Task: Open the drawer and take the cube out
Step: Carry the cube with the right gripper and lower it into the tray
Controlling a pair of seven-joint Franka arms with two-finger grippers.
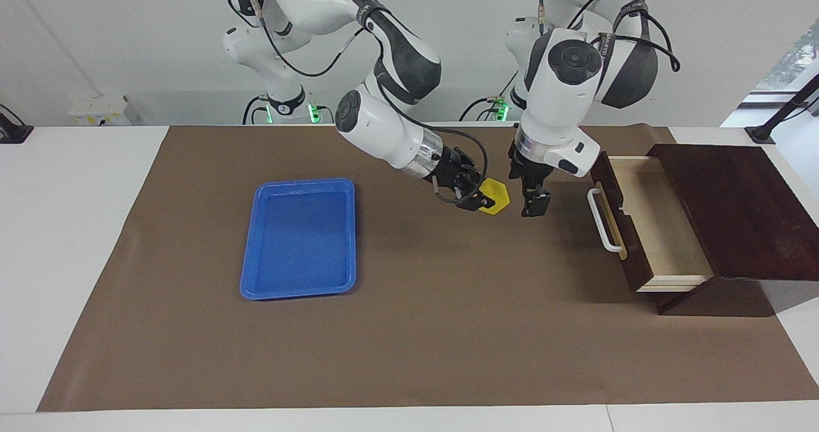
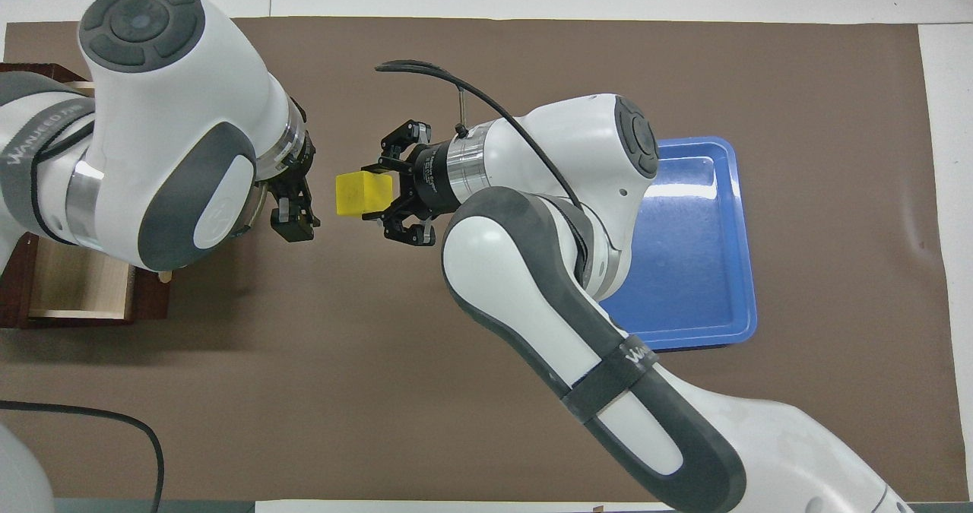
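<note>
The yellow cube (image 1: 496, 196) (image 2: 363, 194) hangs in the air over the middle of the brown mat, with my right gripper (image 1: 484, 200) (image 2: 378, 192) shut on it from the tray's side. My left gripper (image 1: 530, 195) (image 2: 295, 207) stands open a short gap away from the cube, between it and the drawer, and holds nothing. The drawer (image 1: 659, 227) (image 2: 80, 289) of the dark wooden box is pulled out at the left arm's end of the table. Its pale interior shows nothing inside, and its white handle (image 1: 604, 222) faces the middle of the table.
A blue plastic tray (image 1: 299, 237) (image 2: 699, 254) lies on the brown mat (image 1: 416, 329) toward the right arm's end, with nothing in it. The dark box top (image 1: 736, 208) rises above the mat beside the open drawer.
</note>
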